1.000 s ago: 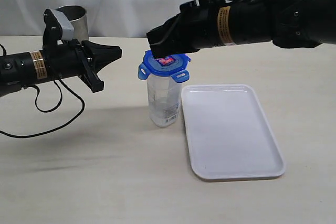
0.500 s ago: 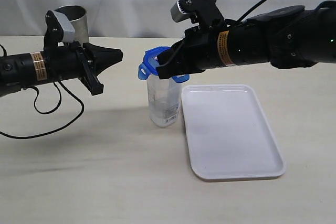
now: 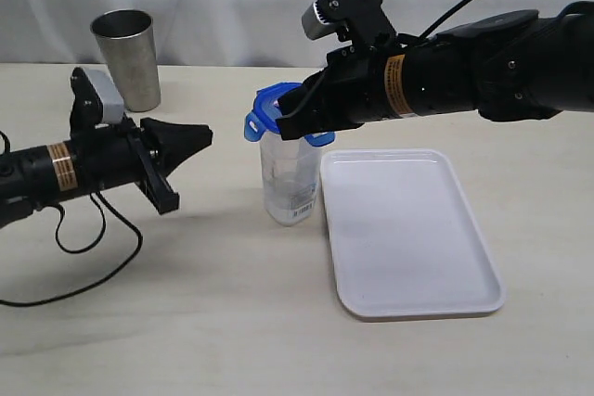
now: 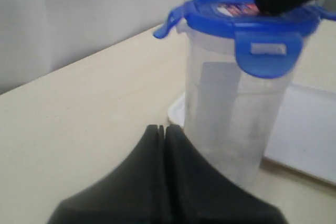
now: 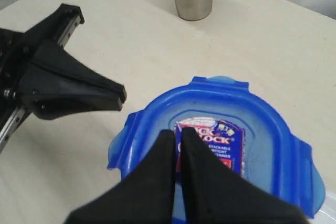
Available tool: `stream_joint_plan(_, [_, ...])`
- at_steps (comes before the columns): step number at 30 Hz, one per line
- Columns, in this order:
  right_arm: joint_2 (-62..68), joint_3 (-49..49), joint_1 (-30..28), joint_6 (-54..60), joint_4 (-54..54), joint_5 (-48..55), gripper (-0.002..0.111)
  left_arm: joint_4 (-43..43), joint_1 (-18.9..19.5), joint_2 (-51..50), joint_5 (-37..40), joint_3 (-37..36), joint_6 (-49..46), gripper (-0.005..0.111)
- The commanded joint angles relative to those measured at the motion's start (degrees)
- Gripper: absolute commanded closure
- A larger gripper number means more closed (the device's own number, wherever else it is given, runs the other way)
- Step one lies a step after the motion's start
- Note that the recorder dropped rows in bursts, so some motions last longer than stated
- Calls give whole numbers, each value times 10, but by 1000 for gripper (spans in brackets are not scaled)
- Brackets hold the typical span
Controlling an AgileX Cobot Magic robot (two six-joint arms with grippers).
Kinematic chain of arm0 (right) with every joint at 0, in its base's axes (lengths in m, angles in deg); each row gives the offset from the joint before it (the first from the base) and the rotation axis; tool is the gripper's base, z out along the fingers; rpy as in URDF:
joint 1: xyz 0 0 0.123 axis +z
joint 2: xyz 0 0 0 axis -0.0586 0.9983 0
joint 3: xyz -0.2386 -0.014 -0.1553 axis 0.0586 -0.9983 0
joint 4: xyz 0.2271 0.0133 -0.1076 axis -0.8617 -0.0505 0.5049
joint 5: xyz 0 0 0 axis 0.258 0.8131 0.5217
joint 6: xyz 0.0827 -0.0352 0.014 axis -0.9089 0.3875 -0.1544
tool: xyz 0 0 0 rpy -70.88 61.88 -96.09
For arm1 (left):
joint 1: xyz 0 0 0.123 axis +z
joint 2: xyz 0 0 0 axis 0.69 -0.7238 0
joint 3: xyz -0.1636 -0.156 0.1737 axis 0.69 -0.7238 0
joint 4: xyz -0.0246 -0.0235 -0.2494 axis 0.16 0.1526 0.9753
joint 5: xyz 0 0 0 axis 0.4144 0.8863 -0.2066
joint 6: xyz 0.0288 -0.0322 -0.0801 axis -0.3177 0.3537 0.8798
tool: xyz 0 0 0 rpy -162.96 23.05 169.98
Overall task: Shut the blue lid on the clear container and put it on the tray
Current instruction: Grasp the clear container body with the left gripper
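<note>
Right wrist view puts the right claw (image 5: 176, 136), pinched shut and holding nothing, tip-down on the blue lid (image 5: 257, 129) beside its sticker (image 5: 215, 140). That lid sits on the clear container (image 3: 290, 183), which stands on the surface (image 3: 186, 303) just beside the tray (image 3: 408, 229); the flaps look unlatched. To seat it well, press straight down over the centre so the container cannot tip, then work each flap. The right arm reaches in roughly level, wrist dipped. The left claw (image 3: 206, 134), also shut and empty, points at the container, near but apart
</note>
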Motion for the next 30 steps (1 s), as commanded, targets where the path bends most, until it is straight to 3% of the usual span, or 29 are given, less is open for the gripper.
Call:
stream_joint_plan(1, [2, -8, 0, 2, 5, 9, 104, -5, -16, -42, -28, 13, -32, 107])
stream_joint_plan(4, [2, -8, 0, 0, 5, 9, 104, -2, -35, -71, -28, 33, -33, 106])
stream_joint_plan(7, [2, -8, 0, 0, 5, 9, 104, -2, -54, -81, -28, 45, -35, 97])
stream_joint_plan(14, [2, -8, 0, -2, 5, 7, 104, 5, -88, -81, -28, 49, -96, 38])
stream_joint_plan(17, [2, -8, 0, -2, 5, 7, 104, 64, -110, -82, -28, 49, -95, 24])
stream_joint_plan(23, [2, -8, 0, -4, 5, 7, 104, 110, -152, -83, -7, 72, -95, 22])
stream_joint_plan(30, [2, -8, 0, -11, 5, 7, 104, 121, -155, -136, -9, 112, -93, 22])
